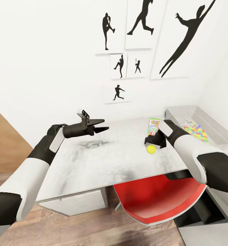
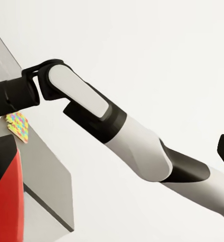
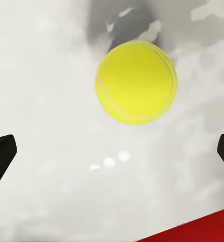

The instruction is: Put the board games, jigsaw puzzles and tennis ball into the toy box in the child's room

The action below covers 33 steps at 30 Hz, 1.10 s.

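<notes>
Right hand point(image 1: 154, 140) spread open over tennis ball point(image 1: 151, 149) on tabletop point(image 1: 93, 160), left hand point(image 1: 101, 125) released; one jigsaw puzzle point(image 1: 195, 131) in toy box point(image 1: 182, 112), board game point(image 1: 154, 126) still out.

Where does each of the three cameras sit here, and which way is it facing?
Head view: from the robot's head, looking forward and down at the table, the toy box and both arms.
Left wrist view: on the left arm, facing sideways at the right arm; a puzzle shows behind it.
Right wrist view: on the right arm, looking down at the tennis ball, with dark fingertips at the edges.
Shared: the ball shows in the head and right wrist views, under the right gripper.
</notes>
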Tool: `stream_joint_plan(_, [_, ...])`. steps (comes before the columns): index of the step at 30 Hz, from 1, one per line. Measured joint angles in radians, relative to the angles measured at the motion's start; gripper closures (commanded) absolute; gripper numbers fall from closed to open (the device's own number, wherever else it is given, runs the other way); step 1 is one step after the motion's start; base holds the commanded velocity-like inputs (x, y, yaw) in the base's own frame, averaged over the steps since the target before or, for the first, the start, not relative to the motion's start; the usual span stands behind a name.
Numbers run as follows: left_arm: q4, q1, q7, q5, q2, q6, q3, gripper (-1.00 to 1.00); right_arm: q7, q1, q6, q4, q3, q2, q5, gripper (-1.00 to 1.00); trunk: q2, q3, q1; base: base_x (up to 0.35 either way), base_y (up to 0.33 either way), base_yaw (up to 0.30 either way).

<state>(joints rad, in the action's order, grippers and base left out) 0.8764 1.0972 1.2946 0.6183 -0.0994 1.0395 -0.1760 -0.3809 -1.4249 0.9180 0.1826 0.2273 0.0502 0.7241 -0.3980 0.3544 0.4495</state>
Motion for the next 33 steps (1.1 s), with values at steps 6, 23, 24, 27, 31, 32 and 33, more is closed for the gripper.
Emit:
stream_joint_plan(6, [0.000, 0.000, 0.000, 0.001, 0.002, 0.000, 0.001, -1.00, 0.000, 0.002, 0.001, 0.000, 0.000, 0.001, 0.000, -1.00, 0.000, 0.010, 0.000, 0.000, 0.000, 0.000])
stream_joint_plan(23, [0.000, 0.000, 0.001, 0.001, 0.004, 0.000, -0.001, -1.00, 0.002, 0.002, -0.092, 0.006, 0.003, 0.025, -0.008, -1.00, 0.000, 0.037, 0.000, 0.000, 0.000, 0.000])
stream_joint_plan(24, [0.000, 0.000, 0.001, 0.000, 0.004, 0.000, -0.001, -1.00, 0.002, 0.002, -0.096, 0.007, 0.003, 0.026, -0.010, -1.00, 0.000, 0.038, 0.000, 0.000, 0.000, 0.000])
stream_joint_plan(27, [0.000, 0.000, 0.001, 0.000, 0.004, 0.000, -0.001, -1.00, 0.002, 0.002, -0.105, 0.010, 0.003, 0.030, -0.017, -1.00, 0.000, 0.043, 0.000, 0.000, 0.000, 0.000])
stream_joint_plan(31, [0.000, 0.000, 0.001, 0.000, 0.004, 0.000, -0.001, -1.00, 0.002, 0.002, -0.111, 0.012, 0.003, 0.031, -0.023, -1.00, 0.000, 0.050, 0.000, 0.000, 0.000, 0.000])
stream_joint_plan(32, [0.000, 0.000, 0.001, 0.000, 0.004, 0.000, -0.001, -1.00, 0.002, 0.002, -0.111, 0.013, 0.003, 0.032, -0.023, -1.00, 0.000, 0.051, 0.000, 0.000, 0.000, 0.000])
stream_joint_plan(33, [0.000, 0.000, 0.001, 0.000, 0.004, 0.000, -0.001, -1.00, 0.002, 0.002, -0.112, 0.013, 0.003, 0.032, -0.024, -1.00, 0.000, 0.053, 0.000, 0.000, 0.000, 0.000])
